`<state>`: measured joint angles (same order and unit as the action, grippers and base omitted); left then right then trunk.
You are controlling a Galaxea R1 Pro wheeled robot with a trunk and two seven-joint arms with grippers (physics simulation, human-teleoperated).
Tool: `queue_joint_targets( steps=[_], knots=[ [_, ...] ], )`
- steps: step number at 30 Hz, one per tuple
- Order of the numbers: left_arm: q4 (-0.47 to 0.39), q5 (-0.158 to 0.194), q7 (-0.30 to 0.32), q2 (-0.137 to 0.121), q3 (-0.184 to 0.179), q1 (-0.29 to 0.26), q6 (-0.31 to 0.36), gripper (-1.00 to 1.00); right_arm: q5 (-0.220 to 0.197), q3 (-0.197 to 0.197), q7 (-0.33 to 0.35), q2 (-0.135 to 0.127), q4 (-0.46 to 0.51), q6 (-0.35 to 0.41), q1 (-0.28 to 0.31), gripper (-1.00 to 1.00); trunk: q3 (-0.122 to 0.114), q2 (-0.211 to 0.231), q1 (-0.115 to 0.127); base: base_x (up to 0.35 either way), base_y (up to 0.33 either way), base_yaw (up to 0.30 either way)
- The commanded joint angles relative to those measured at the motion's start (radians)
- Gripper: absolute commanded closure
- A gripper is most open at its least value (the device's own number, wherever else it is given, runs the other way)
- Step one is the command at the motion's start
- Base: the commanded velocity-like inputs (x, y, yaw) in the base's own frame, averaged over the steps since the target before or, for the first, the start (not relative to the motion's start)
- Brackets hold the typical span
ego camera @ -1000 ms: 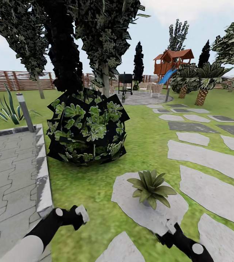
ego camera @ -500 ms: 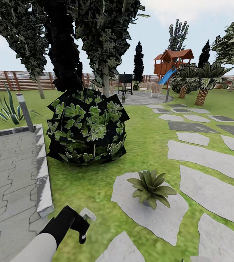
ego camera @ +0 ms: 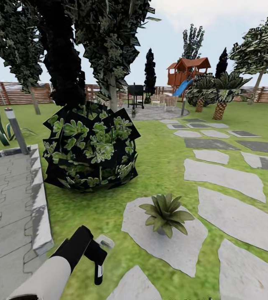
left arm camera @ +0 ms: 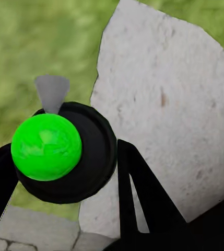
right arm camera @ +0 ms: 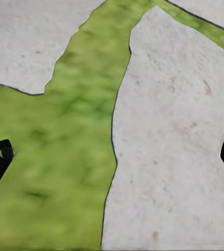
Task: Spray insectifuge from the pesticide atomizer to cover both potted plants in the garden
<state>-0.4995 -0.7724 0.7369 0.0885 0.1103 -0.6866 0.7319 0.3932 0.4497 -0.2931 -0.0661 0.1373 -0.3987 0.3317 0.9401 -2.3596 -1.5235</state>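
One potted plant (ego camera: 164, 210), a low green rosette in a small grey pot, stands on a pale stepping stone (ego camera: 179, 246) in the garden lawn. My left gripper (ego camera: 98, 258) hangs low, left of that stone, fingers pointing down. In the left wrist view a round black shape with a bright green ball (left arm camera: 46, 146) and a grey cone sits between the dark fingers (left arm camera: 138, 193), above grass and stone. My right gripper (right arm camera: 112, 157) is open over grass and a stone, holding nothing. The pesticide atomizer is in my left gripper.
A big dark shrub (ego camera: 90, 152) stands behind the plant, under tall trees. A paved area with a raised curb (ego camera: 40, 208) and a bollard lamp (ego camera: 16, 130) lie left. More stepping stones (ego camera: 221, 175) lead to a round patio with a grill (ego camera: 136, 93), a play tower and the fence.
The camera has turned slightly right, shifting the scene left. My left gripper has swung to point downward. The right arm has dropped below the head view's edge.
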Motion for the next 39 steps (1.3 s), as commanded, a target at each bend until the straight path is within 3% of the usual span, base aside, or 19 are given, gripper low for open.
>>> queue_joint_targets(
  steps=[1,7,24,39],
  knots=[
    [-0.002,-0.011,0.012,0.001,0.007,-0.005,0.006,1.0,-0.004,0.006,-0.003,0.0,-0.002,-0.003,0.001,-1.0,0.001,0.0,0.0,0.105,0.0,-0.297],
    [-0.002,-0.015,0.018,-0.007,0.005,-0.015,0.009,1.0,-0.028,0.009,-0.003,-0.004,-0.001,-0.003,0.001,-1.0,0.001,0.0,0.0,0.269,0.0,-0.299],
    [0.002,-0.018,0.018,-0.01,0.002,-0.009,0.01,1.0,-0.031,0.007,-0.004,-0.001,-0.001,-0.003,0.001,-1.0,0.011,0.0,0.0,0.324,-0.048,-0.286],
    [0.001,-0.018,0.018,-0.015,0.002,-0.001,0.009,1.0,-0.02,0.001,0.0,-0.009,-0.008,-0.004,0.001,-1.0,0.011,0.0,0.0,0.002,0.0,0.0]
  ],
)
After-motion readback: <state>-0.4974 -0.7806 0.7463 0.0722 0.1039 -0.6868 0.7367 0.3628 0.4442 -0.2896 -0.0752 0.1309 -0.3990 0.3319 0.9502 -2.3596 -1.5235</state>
